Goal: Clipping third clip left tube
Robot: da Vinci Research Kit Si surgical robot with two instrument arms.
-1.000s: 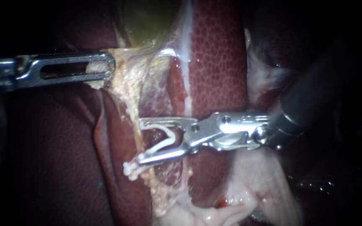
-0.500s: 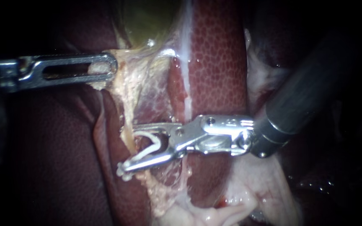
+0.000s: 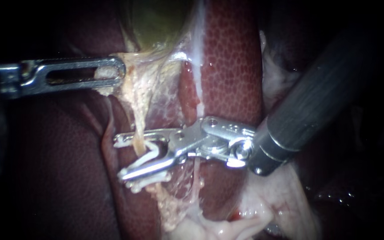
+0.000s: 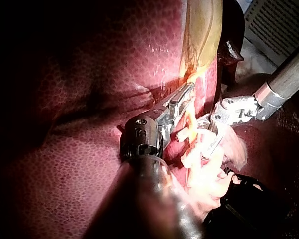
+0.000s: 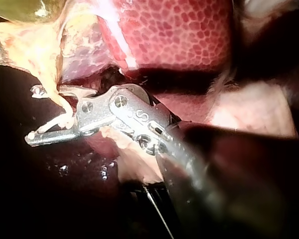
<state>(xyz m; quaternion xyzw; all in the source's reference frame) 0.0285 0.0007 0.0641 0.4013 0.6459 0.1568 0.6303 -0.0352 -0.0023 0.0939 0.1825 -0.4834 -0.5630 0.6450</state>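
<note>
Steel jaws of the right instrument (image 3: pixel 118 158) stand wide apart w/ a white clip (image 3: pixel 150 155) seated between them, one leg along each jaw, so both jaws bear on the clip. The left tube (image 3: pixel 137 129), a thin yellowish strand, runs thru the gap between the jaws and across the clip's open mouth, near its bend. Right wrist view agrees: the strand drops between the two jaws and meets the clip. Can't tell if the clip legs touch it on both sides.

The left instrument (image 3: pixel 118 73) has its jaws together, clamped on pale tissue (image 3: pixel 134 84) at the foot of the gallbladder (image 3: pixel 156 22). It is well apart from the right jaws, further up the tube. The tube runs taut from that tissue to the clip.

Room to move: beyond the right jaw tips lies dark, smooth liver (image 3: pixel 232 66) surface, but white clips already placed sit close against the lower jaw near its tip. Just beside the jaws' hinge a second pale strand (image 3: pixel 196 171) runs past, v. near the metal. Behind hinge and wrist sits a mottled red lobe of liver. Under the shaft is pale fatty tissue (image 3: pixel 267 209).

Writing: in the left wrist view, beyond the right instrument's shaft, there is a pale panel (image 4: pixel 281 25) w/ rows of print — too small to read.
</note>
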